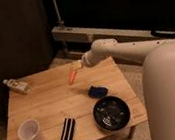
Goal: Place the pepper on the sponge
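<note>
Bar (68, 134): striped, lower left of centre, on table (46, 104).
Cup (29, 130): white, lower left.
Bowl (111, 113): black, lower centre.
Sponge (98, 90): blue, just beyond bowl.
Pepper (72, 77): up-left of sponge, apart from it, tip down.
Gripper (75, 66): frame centre, pinching pepper's top.
Bottle (16, 86): left, lying.

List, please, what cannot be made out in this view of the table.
- Camera view: where the gripper, over the table's far side, meets the pepper: blurred.
- Whether the pepper touches the table: one view only.
- The bottle's label: too small.
- The robot's body: cut off by the right edge.
</note>
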Available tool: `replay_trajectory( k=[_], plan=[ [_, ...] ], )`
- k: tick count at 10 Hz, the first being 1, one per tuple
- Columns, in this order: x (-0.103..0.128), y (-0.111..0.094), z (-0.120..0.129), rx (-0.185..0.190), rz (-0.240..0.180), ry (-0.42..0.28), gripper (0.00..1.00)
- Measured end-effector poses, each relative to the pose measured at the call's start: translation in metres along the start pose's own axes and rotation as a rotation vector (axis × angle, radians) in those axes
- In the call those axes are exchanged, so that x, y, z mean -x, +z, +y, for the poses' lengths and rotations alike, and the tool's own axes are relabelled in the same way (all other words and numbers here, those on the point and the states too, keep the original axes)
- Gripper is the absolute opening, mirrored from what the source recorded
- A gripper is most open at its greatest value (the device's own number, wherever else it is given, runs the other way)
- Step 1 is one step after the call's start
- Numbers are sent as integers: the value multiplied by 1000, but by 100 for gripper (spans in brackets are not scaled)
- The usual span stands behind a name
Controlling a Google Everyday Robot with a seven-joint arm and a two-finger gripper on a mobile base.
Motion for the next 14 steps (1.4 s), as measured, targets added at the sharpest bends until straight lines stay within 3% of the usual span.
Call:
replay_trajectory(
  k=[2,6,14],
  plan=[
    [-21,2,-3,-15,12,11,80],
    [-42,17,-7,-12,-25,-4,80],
    [-32,65,-4,8,-119,-29,80]
  ],
)
